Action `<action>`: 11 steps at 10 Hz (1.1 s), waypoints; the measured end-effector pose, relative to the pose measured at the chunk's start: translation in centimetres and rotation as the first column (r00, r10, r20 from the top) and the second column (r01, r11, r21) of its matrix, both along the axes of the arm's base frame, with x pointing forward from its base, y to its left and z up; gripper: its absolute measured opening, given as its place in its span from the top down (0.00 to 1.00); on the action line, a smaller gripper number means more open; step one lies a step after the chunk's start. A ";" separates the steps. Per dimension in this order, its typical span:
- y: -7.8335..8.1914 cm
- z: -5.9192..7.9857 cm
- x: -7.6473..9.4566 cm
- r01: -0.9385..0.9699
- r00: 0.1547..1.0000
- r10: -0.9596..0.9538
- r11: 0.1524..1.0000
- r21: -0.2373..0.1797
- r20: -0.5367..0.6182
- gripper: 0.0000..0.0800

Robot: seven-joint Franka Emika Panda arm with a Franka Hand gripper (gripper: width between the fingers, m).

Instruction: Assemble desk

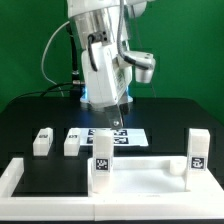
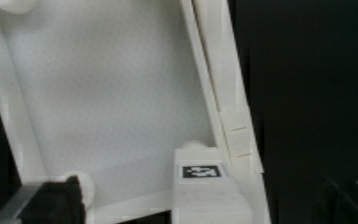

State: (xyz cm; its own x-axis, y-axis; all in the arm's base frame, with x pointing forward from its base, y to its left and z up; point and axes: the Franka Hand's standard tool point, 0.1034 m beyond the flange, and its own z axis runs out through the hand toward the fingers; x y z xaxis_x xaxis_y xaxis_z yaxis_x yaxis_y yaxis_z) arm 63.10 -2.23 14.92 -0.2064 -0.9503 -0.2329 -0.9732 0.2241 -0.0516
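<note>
Claw [image 1: 118, 122] released, jaws apart, gripping nothing. It hangs over the desk top panel. The desk top panel [image 1: 150, 170] lies on the bench [image 1: 170, 112] with 2 upright legs [image 1: 103, 172] (tags showing) on it — 2 loose legs [image 1: 42, 141] sit at the exterior view's left.

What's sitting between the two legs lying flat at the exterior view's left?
Nothing. The exterior view shows only bare black mat between the outer leg and the inner leg, and the two lie apart.
</note>
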 end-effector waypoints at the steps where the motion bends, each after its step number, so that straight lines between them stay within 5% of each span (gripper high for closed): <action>1: 0.1 0.0 0.0 -0.001 1.000 0.001 1.000 0.000 0.000 0.19; 3: 0.3 -0.1 -0.1 -0.004 1.000 0.004 1.000 -0.001 -0.004 0.19; 6: 4.4 -2.7 -5.6 -0.057 0.995 0.057 0.998 0.002 -0.076 0.19; 11: 4.9 -2.7 -5.9 -0.068 0.993 0.069 0.998 0.019 -0.100 0.19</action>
